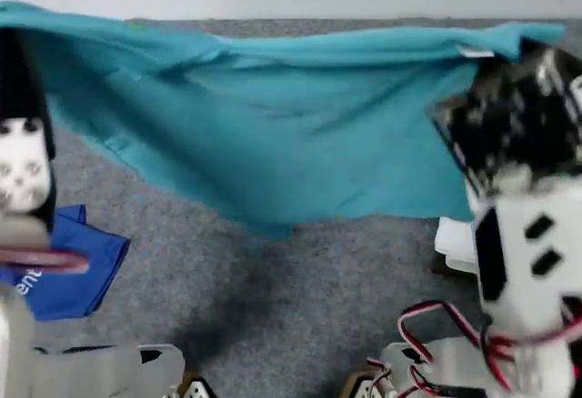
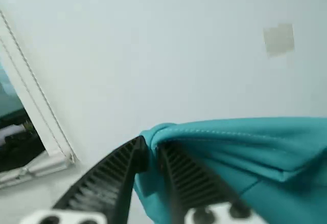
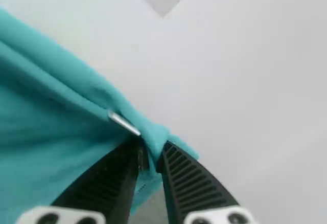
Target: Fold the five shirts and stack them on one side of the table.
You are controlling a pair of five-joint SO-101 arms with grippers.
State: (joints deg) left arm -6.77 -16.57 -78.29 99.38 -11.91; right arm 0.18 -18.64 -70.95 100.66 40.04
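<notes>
A teal shirt (image 1: 291,125) hangs stretched in the air across the whole high view, held up at its two top corners above the grey table (image 1: 300,307). My left gripper (image 2: 152,150) is shut on one corner of the teal shirt (image 2: 245,152), with cloth pinched between its black ribbed fingers (image 2: 122,173). My right gripper (image 3: 152,152) is shut on the other corner of the teal shirt (image 3: 51,121), beside a small white label (image 3: 124,123). One arm (image 1: 23,171) stands at the left edge and the other arm (image 1: 518,180) at the right.
A folded blue shirt (image 1: 64,266) lies on the table at the left, near the left arm's base. A white cloth (image 1: 455,239) shows at the right behind the right arm. Red and white cables (image 1: 455,334) trail near the front right.
</notes>
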